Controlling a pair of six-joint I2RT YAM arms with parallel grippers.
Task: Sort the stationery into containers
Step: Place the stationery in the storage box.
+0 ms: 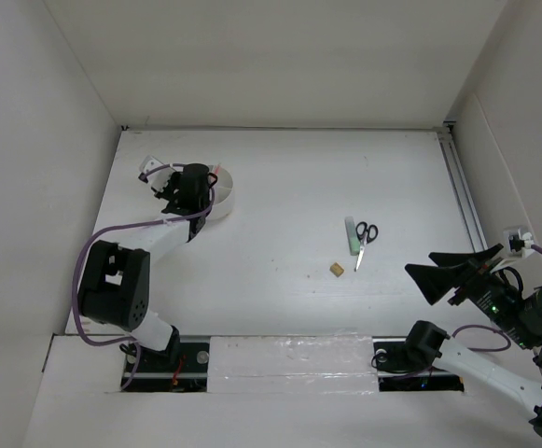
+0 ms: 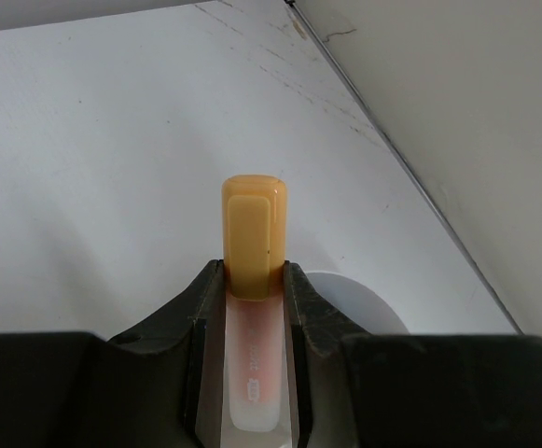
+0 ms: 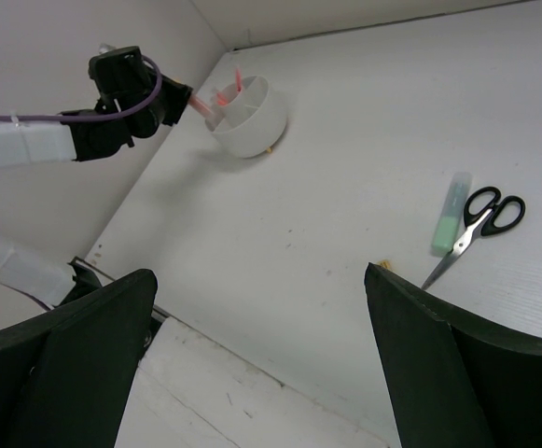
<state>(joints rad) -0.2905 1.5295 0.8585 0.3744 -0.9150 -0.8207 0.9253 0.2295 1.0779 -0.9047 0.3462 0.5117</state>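
Big white worktop (image 1: 289,187), with the divided white cup (image 1: 226,210) at far left and pink pens (image 3: 237,82) poking out of it. The left hand (image 2: 252,271) is clamped on the orange highlighter (image 2: 254,224), which runs across the fingers, cap end up. The cup sits just below and beside it. The right hand (image 1: 422,263) is spread wide and holds nothing. It's much nearer the scissors (image 1: 365,239), green highlighter (image 1: 351,235) and tiny eraser (image 1: 336,269).

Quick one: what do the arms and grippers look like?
White links and black joint housings on the left arm and right arm. A purple cable loops along each. The left gripper and right gripper have black wedge-shaped fingers.
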